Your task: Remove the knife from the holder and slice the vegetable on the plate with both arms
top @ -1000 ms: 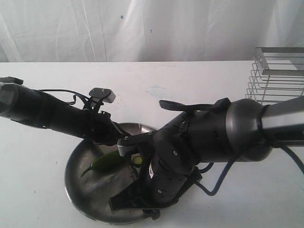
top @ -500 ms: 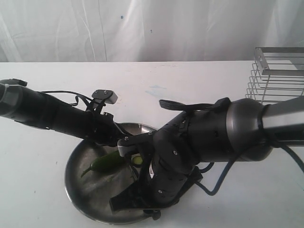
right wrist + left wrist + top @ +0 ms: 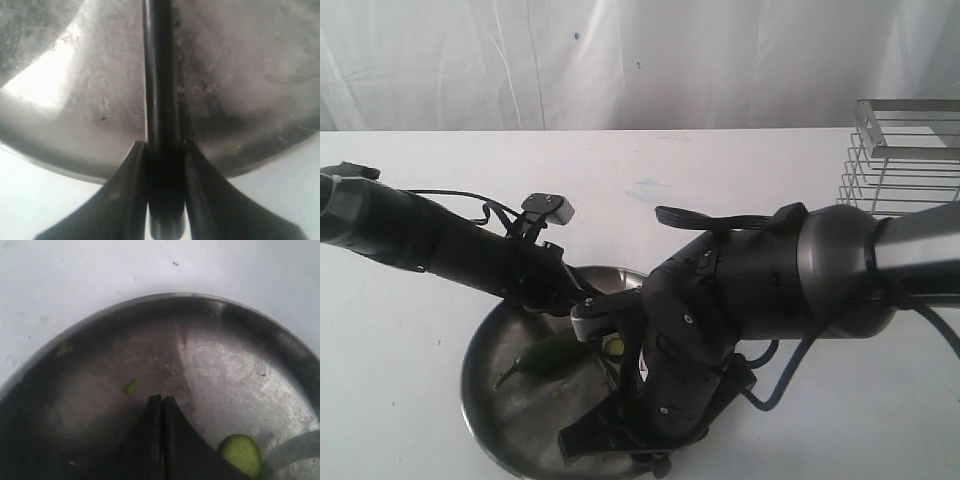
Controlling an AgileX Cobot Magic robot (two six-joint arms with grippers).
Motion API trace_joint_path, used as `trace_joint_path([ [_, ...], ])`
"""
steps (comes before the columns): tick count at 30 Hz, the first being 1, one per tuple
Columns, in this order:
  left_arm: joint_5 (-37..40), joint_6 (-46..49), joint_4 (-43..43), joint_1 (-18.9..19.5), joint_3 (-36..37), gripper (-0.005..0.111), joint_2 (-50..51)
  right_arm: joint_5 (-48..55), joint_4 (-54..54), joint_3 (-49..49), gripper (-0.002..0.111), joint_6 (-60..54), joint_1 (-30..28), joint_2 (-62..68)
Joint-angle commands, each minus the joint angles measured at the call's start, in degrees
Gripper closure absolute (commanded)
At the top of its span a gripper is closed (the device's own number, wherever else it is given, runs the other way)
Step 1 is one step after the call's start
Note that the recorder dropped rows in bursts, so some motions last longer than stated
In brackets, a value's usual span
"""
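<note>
The steel plate [image 3: 485, 385] lies at the near edge of the white table. On it rests the green vegetable [image 3: 545, 353], with a cut round slice [image 3: 615, 347] by its thick end. My left gripper [image 3: 578, 303] reaches in from the left to that end. In the left wrist view it [image 3: 161, 399] is shut with nothing between its fingers, over the plate [image 3: 175, 299], and the slice [image 3: 241, 454] lies beside it. My right gripper [image 3: 162, 150] is shut on the knife [image 3: 157, 75] by its black handle, above the plate [image 3: 250, 75]. The right arm [image 3: 760, 290] hides the blade in the exterior view.
The silver wire holder [image 3: 900, 160] stands at the far right of the table. A small green scrap [image 3: 130, 386] lies on the plate near the left fingertips. A white curtain hangs behind the table.
Both arms have shifted a little toward the near edge. The plate and the vegetable have slid slightly the same way. Neither gripper has changed its state.
</note>
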Motion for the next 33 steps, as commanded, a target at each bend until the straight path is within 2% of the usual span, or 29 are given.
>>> trace_joint_path([
  [1,-0.3,-1.6,-0.1,0.0,-0.9,0.106,-4.4,3.5,0.7,0.1,0.108,-0.1,-0.1,-0.5],
  [7,-1.4,-1.6,-1.3,2.5,-0.9,0.106,-9.8,4.3,0.8,-0.6,0.108,-0.4,-0.1,-3.0],
  [14,2.2,-1.8,-1.3,5.3,-0.9,0.106,-14.1,5.1,-1.8,-0.6,0.108,-0.8,-0.1,-4.7],
  [19,3.2,-2.0,-0.9,5.5,-0.9,0.106,-15.6,6.7,-3.1,-0.6,0.108,-0.8,-0.1,-4.3],
  [23,8.5,-2.1,0.1,5.5,-0.7,0.106,-16.0,6.1,-2.4,-0.5,0.108,-0.5,-0.1,-4.3],
  [24,9.2,-2.9,3.1,5.5,0.1,0.106,-15.9,6.4,-1.9,-0.5,0.108,-0.5,-0.1,-4.3],
  [29,3.5,-4.5,3.5,5.5,4.4,0.106,-14.3,6.6,-0.7,-0.5,0.108,-0.5,-0.1,-4.3],
  [33,3.6,-4.3,1.9,5.5,4.7,0.106,-12.8,8.3,-0.5,-0.5,0.108,-0.5,-0.1,-4.3],
])
